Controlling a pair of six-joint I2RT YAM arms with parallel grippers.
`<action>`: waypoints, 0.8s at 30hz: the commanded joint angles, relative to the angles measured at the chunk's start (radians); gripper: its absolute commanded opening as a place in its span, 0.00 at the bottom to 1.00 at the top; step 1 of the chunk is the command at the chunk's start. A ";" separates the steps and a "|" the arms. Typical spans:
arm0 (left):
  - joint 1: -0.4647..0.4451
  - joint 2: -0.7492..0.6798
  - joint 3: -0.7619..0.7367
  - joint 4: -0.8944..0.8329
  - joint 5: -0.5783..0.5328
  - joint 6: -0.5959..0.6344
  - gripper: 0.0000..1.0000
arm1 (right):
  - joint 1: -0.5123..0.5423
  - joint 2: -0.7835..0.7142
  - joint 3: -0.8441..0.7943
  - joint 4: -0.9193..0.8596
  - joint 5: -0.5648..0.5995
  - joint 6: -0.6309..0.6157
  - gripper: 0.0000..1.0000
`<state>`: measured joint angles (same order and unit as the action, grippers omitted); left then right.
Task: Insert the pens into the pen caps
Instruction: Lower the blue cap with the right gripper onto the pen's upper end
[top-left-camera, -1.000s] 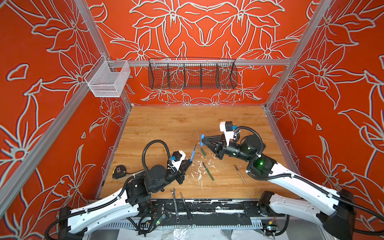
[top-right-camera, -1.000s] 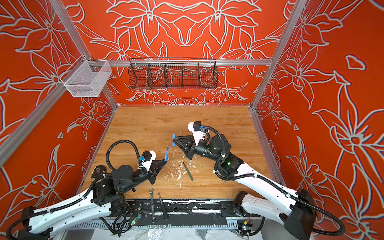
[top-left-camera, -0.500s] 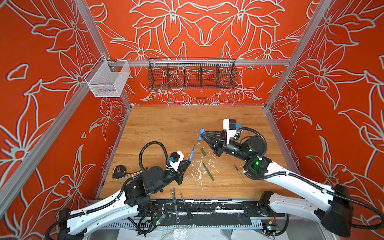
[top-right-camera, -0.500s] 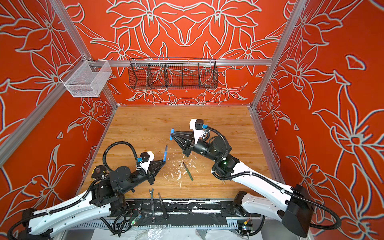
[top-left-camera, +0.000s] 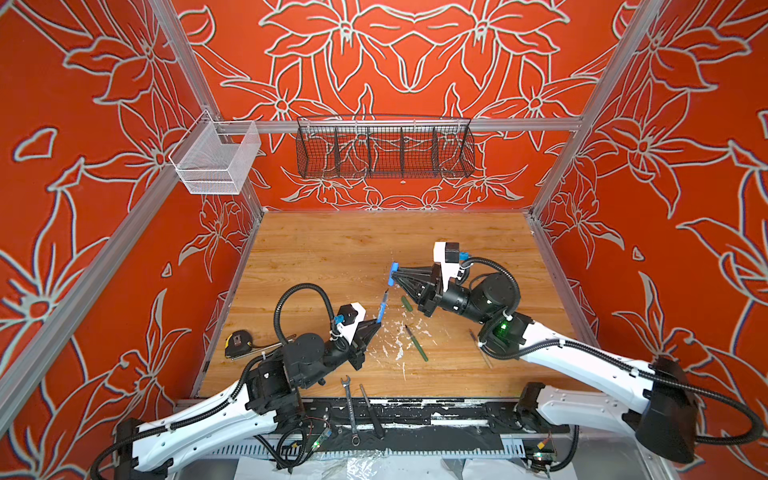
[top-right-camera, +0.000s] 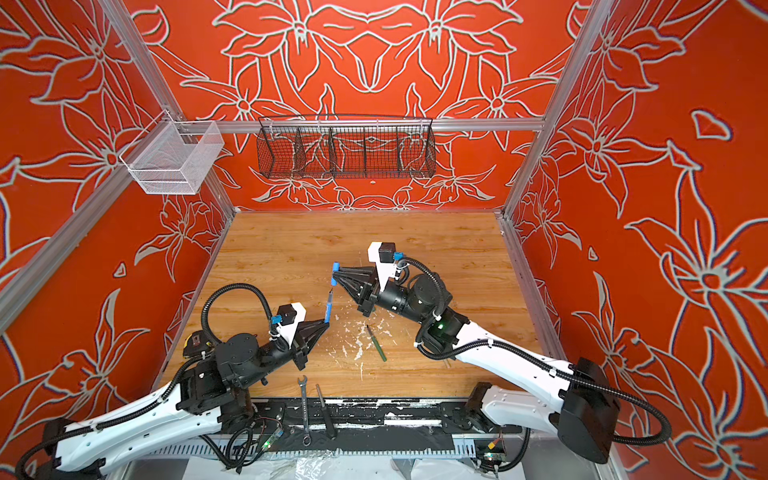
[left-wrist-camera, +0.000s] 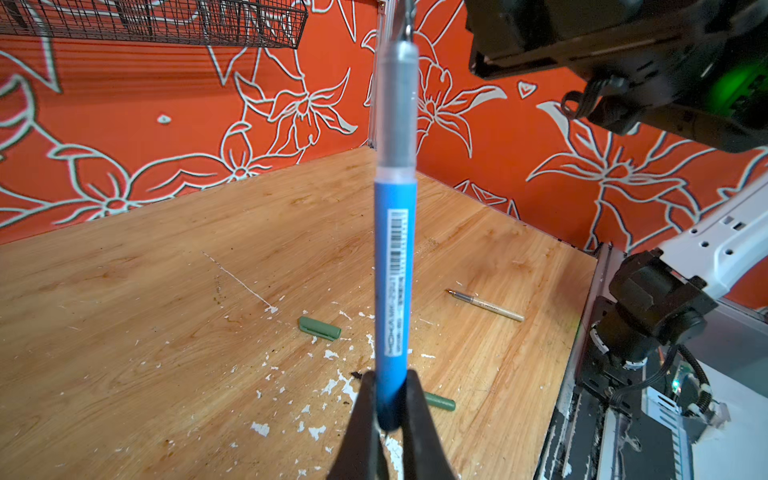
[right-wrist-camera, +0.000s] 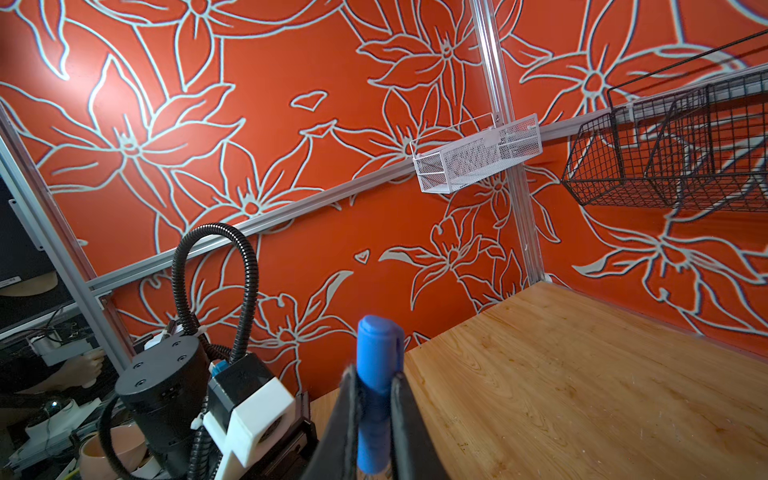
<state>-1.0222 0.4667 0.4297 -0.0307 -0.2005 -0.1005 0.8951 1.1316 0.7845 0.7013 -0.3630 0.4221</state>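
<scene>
The left claw (top-left-camera: 377, 323) clamps the blue pen (top-left-camera: 381, 308) by its tail, its dark tip aimed at twelve o'clock, just beside the blue cap (top-left-camera: 392, 274) pinched in the right claw (top-left-camera: 395, 275) above the counter (top-left-camera: 332, 249). On the wood, the green cap (top-left-camera: 407, 303) lies at two o'clock of the left claw, and the green pen (top-left-camera: 417, 344) and tan pen (left-wrist-camera: 484, 305) at four.

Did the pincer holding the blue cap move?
Yes. In a top view the right pincer slid left, past the green cap, nearer the blue pen.
</scene>
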 joint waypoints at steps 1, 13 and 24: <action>-0.006 -0.003 0.029 -0.007 -0.007 0.010 0.00 | 0.010 0.009 0.036 0.043 -0.003 0.010 0.00; -0.006 -0.020 0.033 -0.026 -0.013 0.008 0.00 | 0.022 -0.009 0.019 0.020 0.017 0.005 0.00; -0.006 -0.022 0.038 -0.030 -0.015 0.008 0.00 | 0.022 -0.009 0.008 0.014 0.033 0.005 0.00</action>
<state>-1.0222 0.4580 0.4309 -0.0658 -0.2081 -0.1009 0.9104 1.1366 0.7864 0.6994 -0.3462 0.4236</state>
